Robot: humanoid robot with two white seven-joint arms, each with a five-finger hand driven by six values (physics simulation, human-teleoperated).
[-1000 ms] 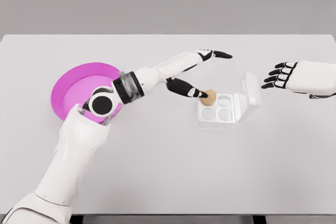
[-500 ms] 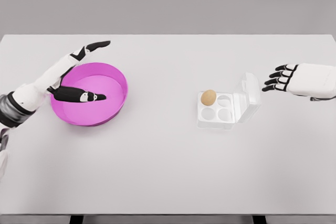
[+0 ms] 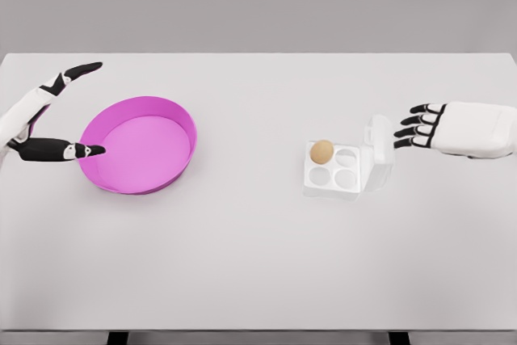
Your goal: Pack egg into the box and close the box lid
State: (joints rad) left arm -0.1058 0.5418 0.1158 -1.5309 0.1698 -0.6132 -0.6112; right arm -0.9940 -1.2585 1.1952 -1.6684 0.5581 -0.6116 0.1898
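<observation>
A brown egg point(image 3: 321, 150) sits in the back left cup of the clear egg box point(image 3: 334, 168), which lies right of the table's middle. The box lid point(image 3: 379, 145) stands up open on the box's right side. My right hand point(image 3: 407, 128) hovers just right of the lid, fingers spread toward it and holding nothing. My left hand point(image 3: 63, 109) is at the far left edge, beside the pink bowl, with fingers spread and empty.
A pink round bowl point(image 3: 182, 119) with nothing in it lies on the left part of the white table point(image 3: 258, 248). The table's far edge runs along a grey wall.
The left arm let go of the egg in the box and swung back left past the bowl. The right hand moved left toward the lid.
</observation>
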